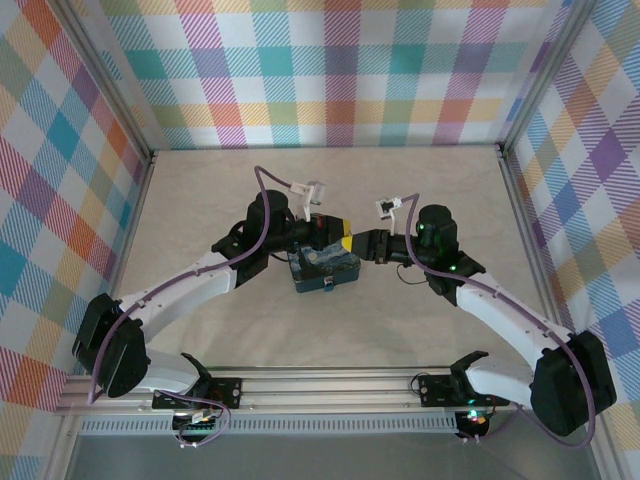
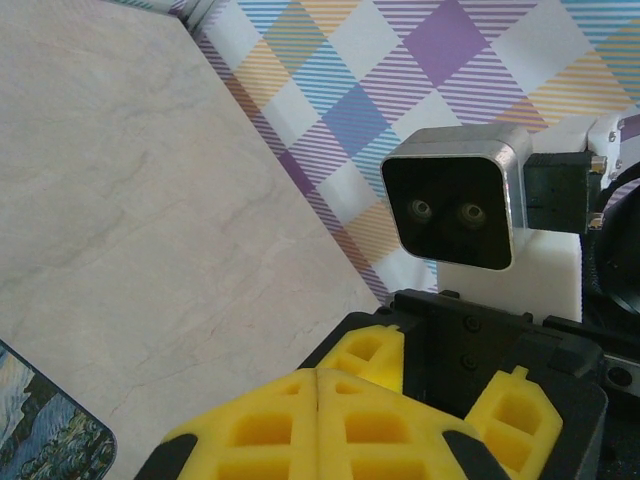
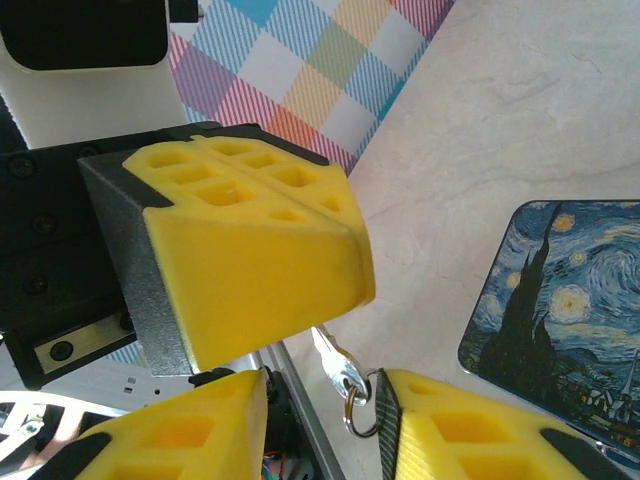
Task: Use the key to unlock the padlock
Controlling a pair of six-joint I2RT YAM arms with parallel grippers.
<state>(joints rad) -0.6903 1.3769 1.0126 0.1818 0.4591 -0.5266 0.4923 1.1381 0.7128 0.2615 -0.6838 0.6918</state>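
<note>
- Hanging below the clenched left gripper [image 3: 355,255], the key [image 3: 335,362] sits between the right gripper's [image 3: 322,400] parted jaws, ungrasped;
- remaining, by judgement: turning it in the padlock.

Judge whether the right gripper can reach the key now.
Probably yes: the key hangs below the left gripper's shut fingers, between the right gripper's open fingers, with nothing blocking it.

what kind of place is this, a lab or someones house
Most likely a robot lab test cell, not a home: the left arm and right arm are bolted to an aluminium rail, and plaid-printed panels in a metal frame wall in a marble-look table.
</note>
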